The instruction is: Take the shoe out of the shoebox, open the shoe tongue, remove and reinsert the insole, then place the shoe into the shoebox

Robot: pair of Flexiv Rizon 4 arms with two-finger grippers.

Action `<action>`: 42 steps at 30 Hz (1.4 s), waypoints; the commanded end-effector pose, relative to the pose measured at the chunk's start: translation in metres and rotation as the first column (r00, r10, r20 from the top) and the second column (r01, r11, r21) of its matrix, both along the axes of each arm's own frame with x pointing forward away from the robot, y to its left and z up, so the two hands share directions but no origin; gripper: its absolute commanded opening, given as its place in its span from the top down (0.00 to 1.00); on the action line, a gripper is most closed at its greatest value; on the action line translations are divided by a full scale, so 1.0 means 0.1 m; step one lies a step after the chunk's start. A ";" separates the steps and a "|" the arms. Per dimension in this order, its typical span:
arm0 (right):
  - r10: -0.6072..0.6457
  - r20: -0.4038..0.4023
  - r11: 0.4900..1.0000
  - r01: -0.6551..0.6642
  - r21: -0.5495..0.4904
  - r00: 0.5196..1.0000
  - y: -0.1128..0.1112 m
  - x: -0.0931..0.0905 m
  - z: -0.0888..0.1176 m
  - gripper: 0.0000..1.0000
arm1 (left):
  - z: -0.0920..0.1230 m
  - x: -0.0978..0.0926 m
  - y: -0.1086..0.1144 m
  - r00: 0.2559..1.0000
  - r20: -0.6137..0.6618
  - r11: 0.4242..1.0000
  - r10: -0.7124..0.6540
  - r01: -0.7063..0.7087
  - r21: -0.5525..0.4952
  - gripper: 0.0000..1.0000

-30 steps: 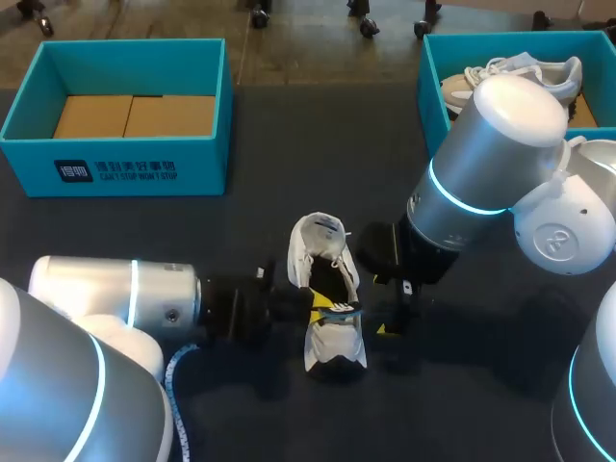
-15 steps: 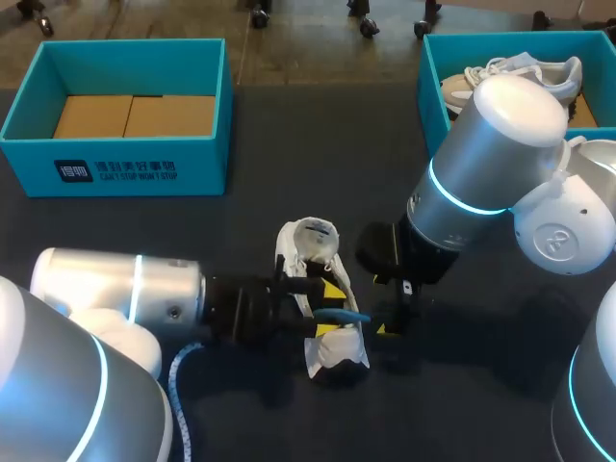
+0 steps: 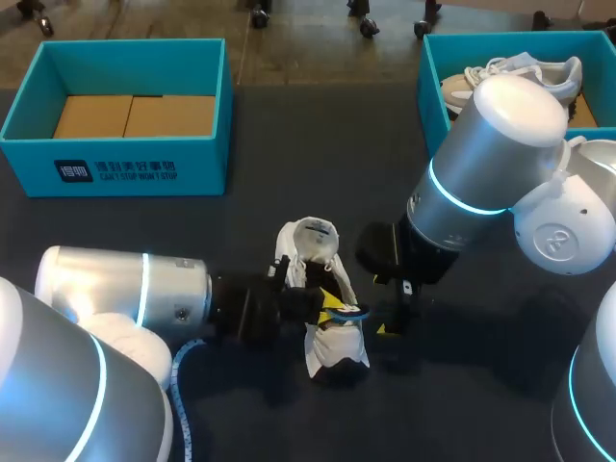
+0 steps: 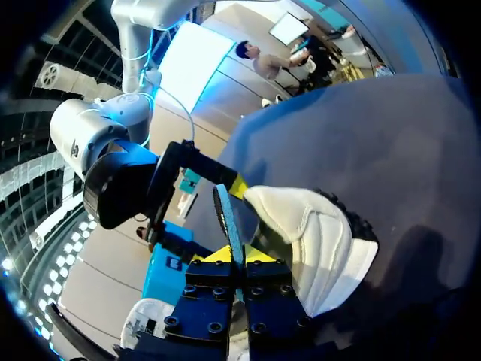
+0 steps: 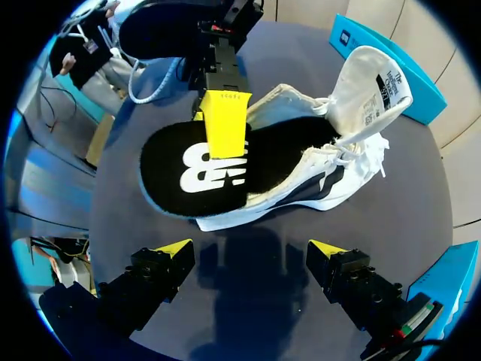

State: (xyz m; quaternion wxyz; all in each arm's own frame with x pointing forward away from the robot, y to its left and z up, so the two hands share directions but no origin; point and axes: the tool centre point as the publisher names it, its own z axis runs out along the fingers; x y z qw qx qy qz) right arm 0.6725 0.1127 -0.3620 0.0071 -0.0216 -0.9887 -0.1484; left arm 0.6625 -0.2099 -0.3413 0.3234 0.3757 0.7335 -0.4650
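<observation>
Left gripper point(image 4: 237, 259), clenched: the insole point(image 4: 228, 218) is pinched between both yellow tips and is seen edge-on, thin as a blade, running ahead of the fingers in the left wrist view. In the right wrist view one yellow finger is pressed flat on the insole's black upper face, near its middle; a grip there is judged to give control of both ends.

Directly ahead of and under this gripper lies the white shoe point(image 3: 337, 351), opening upward on the table point(image 3: 289, 125) and outside either box. Its tongue point(image 5: 376, 83) is folded up and back, away from the gripper, so that the mouth stands wide for the insole. The insole lies partly within the mouth, its rounded end overhanging the shoe's side; whether it is being drawn out or fed in cannot be told.

On the shoe's far side the right gripper point(image 5: 252, 252) is held released, fingers spread, nothing between them, near the shoe but apart from it. It is judged to be stationed to steady the shoe.

Well away from the left gripper the dark table carries a teal shoebox point(image 3: 125, 171) showing only a cardboard floor. Behind the right arm stands a second box point(image 3: 430, 91) with another shoe point(image 3: 525, 65).
</observation>
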 end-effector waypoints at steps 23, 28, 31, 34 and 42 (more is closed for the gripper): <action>-0.001 0.002 1.000 0.001 -0.001 1.000 0.01 0.00 -0.02 0.00 | 0.18 -0.12 0.01 0.997 -0.073 0.999 -0.024 0.022 -0.030 0.56; -0.001 0.002 1.000 0.001 -0.001 1.000 0.01 0.00 -0.02 0.00 | 0.17 -0.13 -0.03 0.997 -0.066 0.999 -0.033 0.031 -0.030 1.00; -0.001 0.002 1.000 0.001 -0.001 1.000 0.01 0.00 -0.02 0.00 | 0.12 -0.12 -0.04 0.997 -0.066 0.999 -0.035 0.034 -0.018 1.00; -0.001 0.002 1.000 0.001 -0.001 1.000 0.01 0.00 -0.02 0.00 | 0.06 -0.12 -0.03 0.998 -0.044 0.999 -0.046 0.046 0.009 1.00; -0.001 0.002 1.000 0.001 -0.001 1.000 0.01 0.00 -0.02 0.00 | -0.09 0.02 0.04 1.000 0.014 0.999 0.010 -0.010 0.052 1.00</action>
